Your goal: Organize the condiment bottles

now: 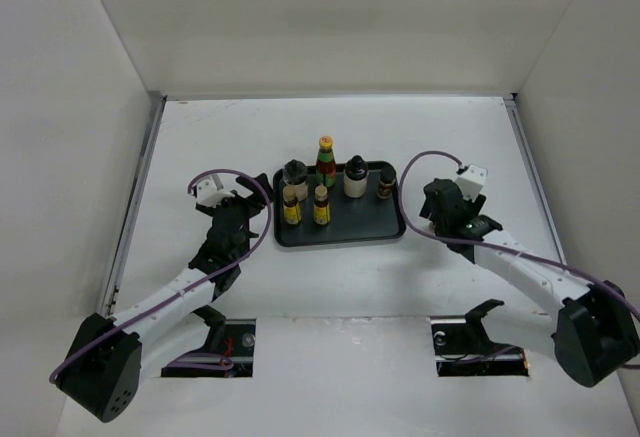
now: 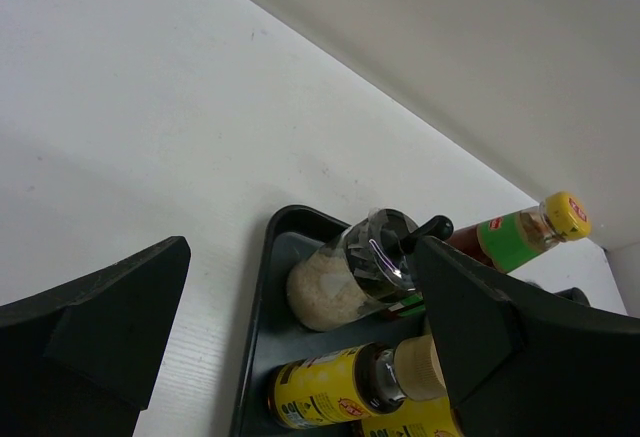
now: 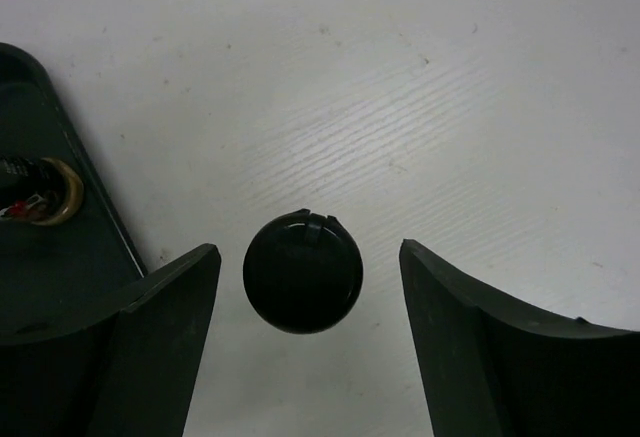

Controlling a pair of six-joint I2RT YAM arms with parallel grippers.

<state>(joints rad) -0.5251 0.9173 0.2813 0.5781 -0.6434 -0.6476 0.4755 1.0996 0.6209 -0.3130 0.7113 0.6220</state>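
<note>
A white desk (image 1: 330, 297) sits boxed in by plain white walls. On it is a dark tray (image 1: 340, 235) carrying the condiment bottles (image 1: 325, 189), all upright in two rows.

The left gripper (image 2: 300, 252) has its fingers spread wide and holds nothing. The tray's corner lies just ahead of it, toward its right finger. Closest there is a jar of pale grains (image 2: 345, 279) with a dark cap. Beyond it is the tall bottle (image 2: 522, 232) with a yellow cap and a red-green label, and nearer the finger is a yellow-label bottle (image 2: 330, 389).

The right gripper (image 3: 310, 247) is also spread and empty, with the tray's edge off its left finger. A round black thing (image 3: 302, 270) sits between its fingers, touching neither. It may be a bottle cap seen from above, though the view does not settle it.
</note>
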